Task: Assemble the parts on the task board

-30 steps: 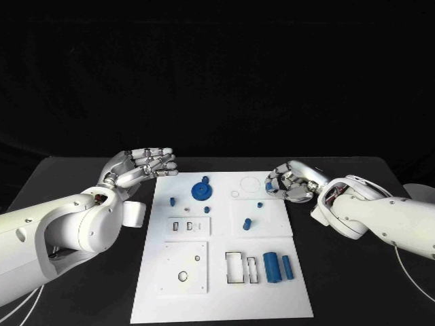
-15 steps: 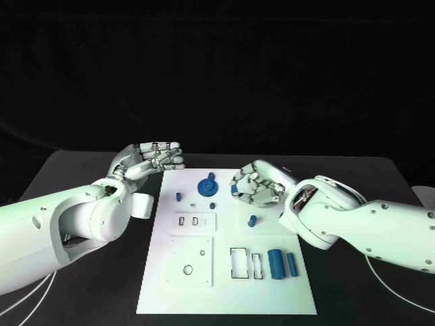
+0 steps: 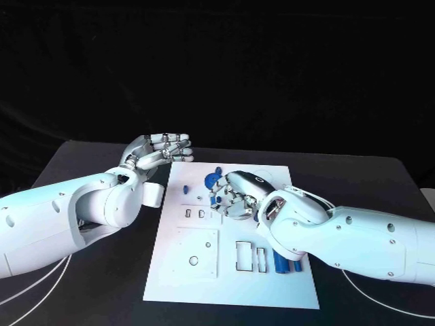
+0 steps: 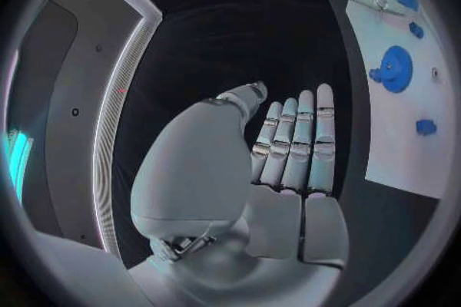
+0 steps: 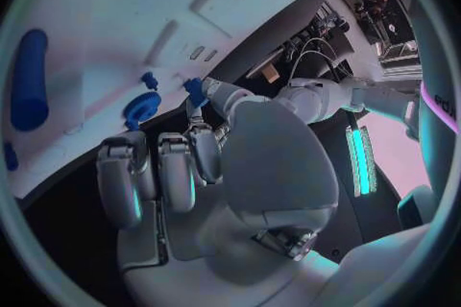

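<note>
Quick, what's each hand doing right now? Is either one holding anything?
Left hand: open, holding nothing, raised beside the task board.
Right hand: over the board, pinching a small blue part between its fingertips.

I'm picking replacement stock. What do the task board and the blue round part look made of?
Task board: looks like matte white plastic or painted sheet, flat with clean-cut slots and holes; which one is unclear. Blue round part: apparently moulded or printed plastic, uniform saturated colour with a dull, even sheen.
</note>
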{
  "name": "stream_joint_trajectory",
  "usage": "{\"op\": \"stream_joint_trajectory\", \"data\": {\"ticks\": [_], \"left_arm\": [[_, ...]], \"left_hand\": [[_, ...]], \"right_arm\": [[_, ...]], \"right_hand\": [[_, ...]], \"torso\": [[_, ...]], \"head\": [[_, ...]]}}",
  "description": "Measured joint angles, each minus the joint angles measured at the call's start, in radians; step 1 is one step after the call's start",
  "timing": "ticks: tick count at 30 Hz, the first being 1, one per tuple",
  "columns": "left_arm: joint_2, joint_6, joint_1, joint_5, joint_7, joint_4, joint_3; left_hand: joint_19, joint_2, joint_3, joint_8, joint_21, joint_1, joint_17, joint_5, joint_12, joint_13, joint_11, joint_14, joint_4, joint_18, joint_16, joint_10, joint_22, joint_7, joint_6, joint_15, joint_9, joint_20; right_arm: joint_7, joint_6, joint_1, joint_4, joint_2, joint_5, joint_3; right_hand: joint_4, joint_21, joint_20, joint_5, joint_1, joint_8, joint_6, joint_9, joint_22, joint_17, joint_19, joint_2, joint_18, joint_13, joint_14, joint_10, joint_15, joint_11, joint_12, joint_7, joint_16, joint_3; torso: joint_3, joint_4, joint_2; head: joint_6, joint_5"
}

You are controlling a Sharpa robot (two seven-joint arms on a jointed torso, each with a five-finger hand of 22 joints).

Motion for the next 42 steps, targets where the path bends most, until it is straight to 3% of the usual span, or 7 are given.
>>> {"op": "stream_joint_trajectory", "data": {"ticks": [14,27,29,37,39,42], "left_arm": [[0.005,0.002,0.0,0.0,-0.005,-0.001,0.0],[0.006,0.005,0.0,0.0,-0.007,-0.002,0.0],[0.006,0.005,0.0,0.0,-0.008,-0.002,0.0],[0.005,0.006,0.0,0.0,-0.01,-0.002,0.0],[0.005,0.006,0.0,0.0,-0.01,-0.002,0.0],[0.005,0.006,0.0,0.0,-0.011,-0.002,0.0]], "left_hand": [[0.0,0.0,0.0,0.0,0.0,0.0,0.0,0.0,0.0,0.0,0.0,0.0,0.0,0.0,0.0,0.0,0.001,0.0,0.0,0.0,0.0,0.0],[0.0,0.004,0.0,0.0,0.0,-0.004,0.001,0.0,0.0,0.0,0.0,0.0,0.0,0.0,0.0,0.0,0.002,-0.004,0.004,0.0,0.0,0.0],[-0.003,0.003,0.0,0.0,0.0,-0.005,0.001,0.0,0.0,0.0,0.0,0.0,0.0,0.0,0.0,0.0,0.002,-0.004,0.004,0.0,0.0,-0.003],[-0.004,0.0,0.0,0.0,0.0,-0.008,0.001,0.0,0.0,0.0,0.0,0.0,0.0,0.0,0.0,0.0,0.002,-0.004,0.004,0.0,0.0,-0.004],[-0.004,0.0,0.0,0.0,0.0,-0.008,0.001,0.0,0.0,0.0,0.0,0.0,0.0,0.0,0.0,0.0,0.002,-0.004,0.004,0.0,0.0,-0.004],[-0.004,0.0,0.0,0.0,0.0,-0.008,0.001,0.0,0.0,0.0,0.0,0.0,0.0,0.0,0.0,0.0,0.002,-0.004,0.004,0.0,0.0,-0.004]], "right_arm": [[-0.037,0.013,-0.039,-0.042,0.059,-0.074,-0.007],[-0.045,0.016,-0.042,-0.068,0.071,-0.112,-0.007],[-0.046,0.016,-0.042,-0.071,0.072,-0.115,-0.007],[-0.046,0.017,-0.043,-0.072,0.073,-0.126,-0.007],[-0.046,0.017,-0.043,-0.073,0.073,-0.128,-0.007],[-0.046,0.018,-0.043,-0.074,0.072,-0.13,-0.007]], "right_hand": [[0.0,0.0,0.0,0.0,-0.018,0.016,-0.003,0.002,0.0,0.0,0.0,-0.01,0.0,0.0,0.0,0.0,0.0,0.0,0.0,-0.004,0.0,0.0],[0.0,0.0,0.0,0.0,-0.029,0.024,-0.005,0.003,0.001,0.001,0.0,-0.016,0.0,0.0,0.0,0.0,0.0,0.0,0.0,-0.006,0.0,0.0],[0.0,0.0,0.0,-0.001,-0.034,0.045,-0.005,0.003,0.001,0.001,0.0,-0.021,0.0,0.0,0.0,0.0,0.0,0.0,0.0,-0.006,0.0,0.0],[0.0,0.0,0.0,-0.001,-0.039,0.047,-0.007,0.003,0.0,0.001,0.0,-0.026,0.0,0.0,0.0,0.0,0.0,0.0,0.0,-0.007,0.0,0.0],[0.0,0.0,0.0,-0.001,-0.049,0.071,-0.007,0.004,0.0,0.001,0.0,-0.035,0.0,0.0,0.0,0.0,0.0,0.0,-0.004,-0.007,0.0,0.0],[0.004,0.0,0.0,-0.001,-0.054,0.081,-0.009,0.004,0.0,0.001,0.0,-0.04,0.0,0.0,0.0,0.0,0.0,0.0,-0.004,-0.009,0.0,-0.004]], "torso": [[0.0001,-0.0004,0.0],[0.0007,0.0001,0.0],[0.0007,0.0002,0.0],[0.0007,0.0004,0.0],[0.0007,0.0005,0.0],[0.0007,0.0004,0.0]], "head": [[-0.013,0.01],[-0.014,0.012],[-0.014,0.012],[-0.014,0.013],[-0.014,0.013],[-0.015,0.013]]}}
